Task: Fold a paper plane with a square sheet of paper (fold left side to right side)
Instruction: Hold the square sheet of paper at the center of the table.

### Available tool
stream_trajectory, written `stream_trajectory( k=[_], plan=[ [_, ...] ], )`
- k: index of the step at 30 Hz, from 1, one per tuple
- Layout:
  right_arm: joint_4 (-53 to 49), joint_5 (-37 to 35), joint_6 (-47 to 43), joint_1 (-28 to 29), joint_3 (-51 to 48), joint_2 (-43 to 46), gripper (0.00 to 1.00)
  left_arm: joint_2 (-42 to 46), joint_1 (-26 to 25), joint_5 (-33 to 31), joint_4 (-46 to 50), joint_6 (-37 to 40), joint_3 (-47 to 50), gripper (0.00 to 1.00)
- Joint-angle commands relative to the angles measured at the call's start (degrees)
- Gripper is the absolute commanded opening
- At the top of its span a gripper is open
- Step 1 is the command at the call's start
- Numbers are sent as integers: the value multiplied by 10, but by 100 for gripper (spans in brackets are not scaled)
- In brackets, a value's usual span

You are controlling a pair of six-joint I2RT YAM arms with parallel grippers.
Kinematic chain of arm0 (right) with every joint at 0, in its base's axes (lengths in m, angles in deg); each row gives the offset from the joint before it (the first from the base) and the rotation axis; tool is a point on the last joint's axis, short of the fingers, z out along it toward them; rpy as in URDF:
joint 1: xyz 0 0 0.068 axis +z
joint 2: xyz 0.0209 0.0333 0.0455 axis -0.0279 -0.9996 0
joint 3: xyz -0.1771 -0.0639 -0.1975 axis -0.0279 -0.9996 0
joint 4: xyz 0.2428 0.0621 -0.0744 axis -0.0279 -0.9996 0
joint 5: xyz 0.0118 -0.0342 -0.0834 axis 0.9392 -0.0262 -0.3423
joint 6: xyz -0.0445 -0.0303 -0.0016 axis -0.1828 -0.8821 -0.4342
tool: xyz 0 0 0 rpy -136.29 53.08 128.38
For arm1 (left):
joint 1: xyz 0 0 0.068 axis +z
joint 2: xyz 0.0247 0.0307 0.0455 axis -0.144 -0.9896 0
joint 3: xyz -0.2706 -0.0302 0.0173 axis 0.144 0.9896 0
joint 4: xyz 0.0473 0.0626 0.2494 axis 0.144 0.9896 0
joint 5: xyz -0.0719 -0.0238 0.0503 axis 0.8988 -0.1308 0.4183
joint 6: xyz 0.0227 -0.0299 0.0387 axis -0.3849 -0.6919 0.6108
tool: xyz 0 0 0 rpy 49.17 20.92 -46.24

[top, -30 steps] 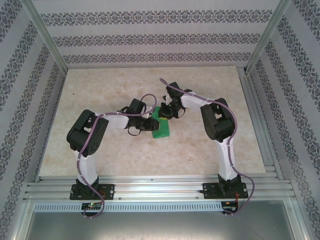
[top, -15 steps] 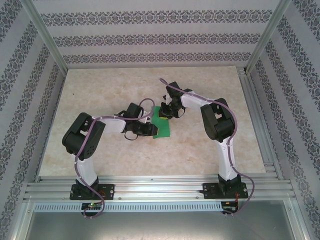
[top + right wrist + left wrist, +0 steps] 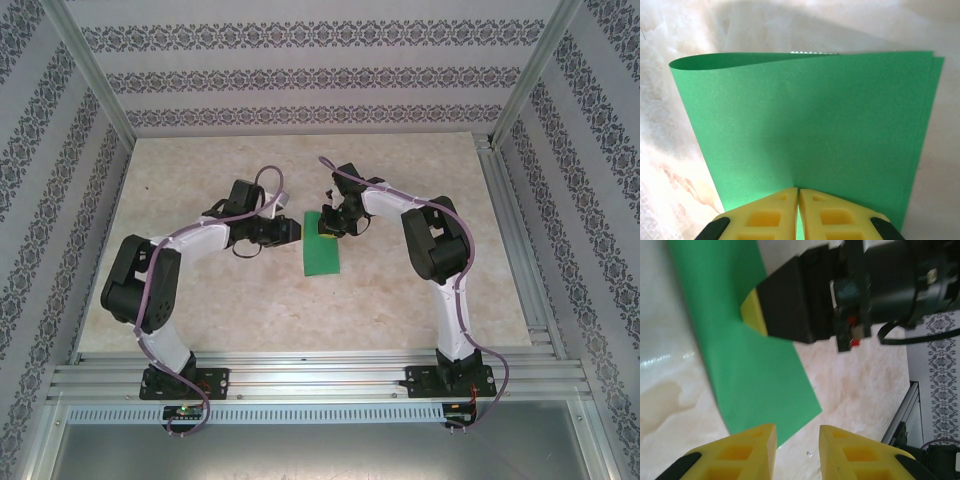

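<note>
Green paper sheet (image 3: 322,258) folded double on counter (image 3: 250,300); shut right fingers (image 3: 765,217) pressing down on it. Left fingers (image 3: 740,455) narrowly apart, empty.

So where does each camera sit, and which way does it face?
Top external: above, behind the bases, looking down on the table; both arms show.
Left wrist: on the left arm, past its yellow fingers toward the green paper and right end effector.
Right wrist: on the right arm, its shut fingers pressing down on that paper.
All share the paper.
</note>
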Motion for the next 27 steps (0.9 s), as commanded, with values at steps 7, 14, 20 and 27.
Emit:
stream_trajectory(
  k=[7, 14, 20, 27],
  plan=[
    [-11, -54, -8, -5, 0, -31, 12, -113, -27, 14, -5, -12, -48, 27],
    [-10, -54, -8, -5, 0, -30, 12, -139, -35, 7, -15, -10, -37, 26],
    [-5, -45, -8, -4, 9, -24, 12, -159, -38, -25, 10, 5, -32, 26],
    [-15, -62, -20, -11, 22, 56, 20, -170, -39, -52, 19, 7, -22, 26]
  ],
)
